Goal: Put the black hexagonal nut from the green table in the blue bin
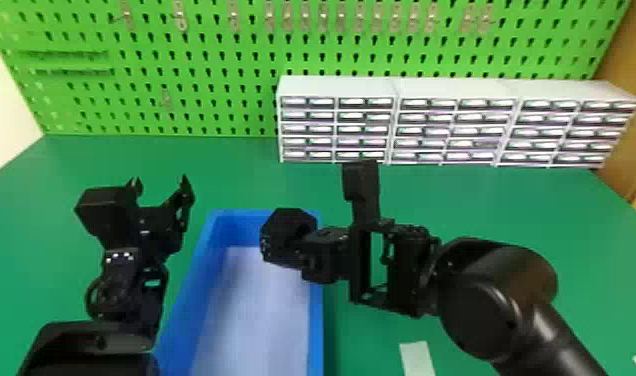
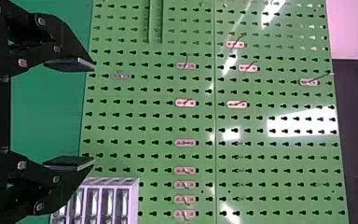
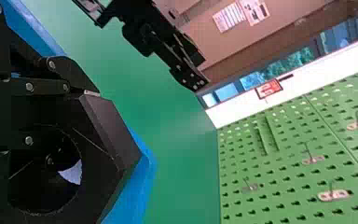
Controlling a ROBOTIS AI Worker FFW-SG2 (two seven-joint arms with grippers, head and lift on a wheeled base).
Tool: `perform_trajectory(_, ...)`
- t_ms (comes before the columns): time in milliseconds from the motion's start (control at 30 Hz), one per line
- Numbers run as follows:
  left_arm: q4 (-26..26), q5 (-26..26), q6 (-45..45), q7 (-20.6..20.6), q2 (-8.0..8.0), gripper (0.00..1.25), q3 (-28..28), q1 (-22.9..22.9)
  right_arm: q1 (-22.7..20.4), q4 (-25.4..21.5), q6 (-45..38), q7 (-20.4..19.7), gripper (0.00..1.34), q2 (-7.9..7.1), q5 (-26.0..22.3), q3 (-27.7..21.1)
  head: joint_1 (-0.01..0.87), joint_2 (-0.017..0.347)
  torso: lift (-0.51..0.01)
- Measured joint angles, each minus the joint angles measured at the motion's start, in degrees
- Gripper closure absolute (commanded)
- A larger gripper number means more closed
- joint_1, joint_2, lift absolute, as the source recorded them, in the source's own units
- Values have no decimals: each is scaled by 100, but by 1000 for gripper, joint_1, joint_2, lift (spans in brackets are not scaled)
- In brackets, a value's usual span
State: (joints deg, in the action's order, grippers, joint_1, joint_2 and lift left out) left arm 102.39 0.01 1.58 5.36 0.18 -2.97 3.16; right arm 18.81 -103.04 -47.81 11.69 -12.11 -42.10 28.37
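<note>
holding: the right gripper [image 1: 309, 252], black and flat-fingered, has its fingers closed on the black hexagonal nut [image 1: 287, 235], above the far right part of the bin.
left gripper: the black left gripper [image 1: 160, 186] has its fingers wide apart, with nothing between them, left of the bin.
bin: glossy blue, rectangular and straight-walled [image 1: 189, 295], with a smooth, pale, whitish floor.
table: smooth, flat green [image 1: 222, 170].
pegboard: brighter green sheet [image 1: 207, 55], punched with rows of keyhole slots and fitted with small metal hooks.
drawers: boxy white cabinets [image 1: 337, 86] with stacked, clear-fronted drawers, standing against the pegboard.
paper: a flat, pale strip [image 1: 417, 357] to the right of the bin.
cut off: the bin's near end and the strip's lower end run out of the head view.
hard to see: in the right wrist view one finger shows against the nut's edge; the other is lost in black on black. the drawers' contents are too blurred to tell.
nut: thick, dull black, crisp flat sides, with a wide round hole; a pale crescent shows through it.
</note>
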Motion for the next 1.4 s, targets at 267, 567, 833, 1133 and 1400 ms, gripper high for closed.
perform_trajectory(267,0,-4,-4,0,5,529,4,-2,241,130,-397,351,1171,-2,44,220,657,57,-95)
perform_trajectory(567,0,-9,-9,0,8,529,7,-9,315,185,-627,422,771,6,86,238,657,57,-95)
perform_trajectory(833,0,-4,-9,0,9,529,7,-19,333,231,-681,465,329,7,88,246,657,57,-95)
perform_trajectory(1133,0,-1,-10,0,17,529,9,-28,364,252,-743,474,311,7,95,265,657,57,-95)
perform_trajectory(1400,0,-4,-12,0,31,529,24,-35,548,304,-1037,745,309,-9,225,402,657,57,-95)
